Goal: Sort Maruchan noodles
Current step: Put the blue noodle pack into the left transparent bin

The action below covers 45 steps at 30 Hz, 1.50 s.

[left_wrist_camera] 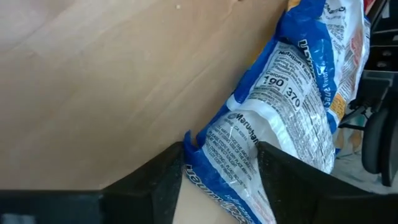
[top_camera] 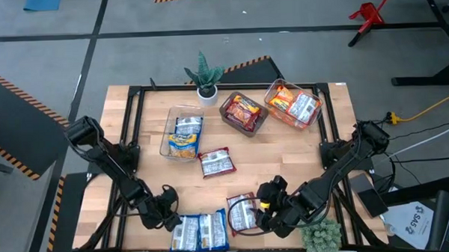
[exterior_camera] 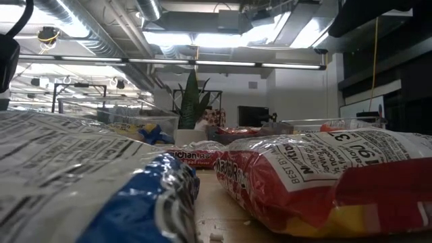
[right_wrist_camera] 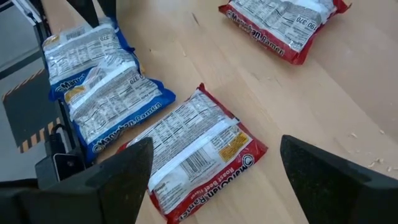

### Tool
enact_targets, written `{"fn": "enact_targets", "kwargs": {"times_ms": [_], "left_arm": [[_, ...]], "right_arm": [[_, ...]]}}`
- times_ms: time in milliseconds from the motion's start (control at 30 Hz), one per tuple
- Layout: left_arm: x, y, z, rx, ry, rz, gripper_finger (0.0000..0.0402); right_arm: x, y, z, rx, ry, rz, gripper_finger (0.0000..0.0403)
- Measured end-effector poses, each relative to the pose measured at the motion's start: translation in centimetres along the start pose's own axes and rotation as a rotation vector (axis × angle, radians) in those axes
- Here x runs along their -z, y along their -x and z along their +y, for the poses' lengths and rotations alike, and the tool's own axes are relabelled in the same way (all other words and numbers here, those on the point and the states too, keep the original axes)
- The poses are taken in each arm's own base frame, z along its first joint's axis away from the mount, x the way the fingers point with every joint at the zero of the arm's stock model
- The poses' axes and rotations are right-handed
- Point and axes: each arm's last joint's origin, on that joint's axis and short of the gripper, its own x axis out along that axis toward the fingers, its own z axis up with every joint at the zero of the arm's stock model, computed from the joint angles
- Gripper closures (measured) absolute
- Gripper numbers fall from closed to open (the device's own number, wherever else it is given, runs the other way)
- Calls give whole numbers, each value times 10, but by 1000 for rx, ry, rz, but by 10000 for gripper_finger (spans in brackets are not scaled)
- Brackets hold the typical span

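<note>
Two blue-yellow noodle packets (top_camera: 200, 231) lie side by side at the table's near edge, and a red packet (top_camera: 242, 213) lies flat just to their right. My left gripper (top_camera: 173, 217) is low at the left blue packet (left_wrist_camera: 286, 87) and closing on its end. My right gripper (top_camera: 263, 211) hovers open over the red packet (right_wrist_camera: 193, 155), a finger standing off each side without touching. Another red packet (top_camera: 216, 162) lies loose mid-table. My left gripper has the left blue packet between its two still parted fingers at one short end (left_wrist_camera: 217, 149), where the wrapper is about as wide as the rest. The fingers (left_wrist_camera: 165, 171) come in low from the table's left, along the packet. The rest of the packet lies on the table.
Three clear bins stand at the far side, holding blue-yellow packets (top_camera: 184, 135), red packets (top_camera: 243, 112) and orange packets (top_camera: 295, 105). A potted plant (top_camera: 205, 78) stands at the far edge and a green tuft (top_camera: 322, 236) at the near right corner. Bare wood shows mid-table.
</note>
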Motion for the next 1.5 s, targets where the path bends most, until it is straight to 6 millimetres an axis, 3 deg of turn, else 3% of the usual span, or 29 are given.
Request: {"fn": "enact_targets", "kwargs": {"times_ms": [567,800,1133,1300,1500], "left_arm": [[-7,-1,-3,28,26,-12,396],[-15,4,-8,56,37,-27,400],[-41,31,-26,177,-3,-159,401],[-54,42,-31,214,-47,-232,401],[-65,47,-33,217,-95,-274,401]], "right_arm": [[-1,0,-1,27,2,-54,68],[-2,0,-2,39,2,-76,68],[-16,-7,-4,47,-12,-135,68],[-37,-16,-4,2,77,-176,68],[-80,-34,-13,-103,205,-210,68]]}}
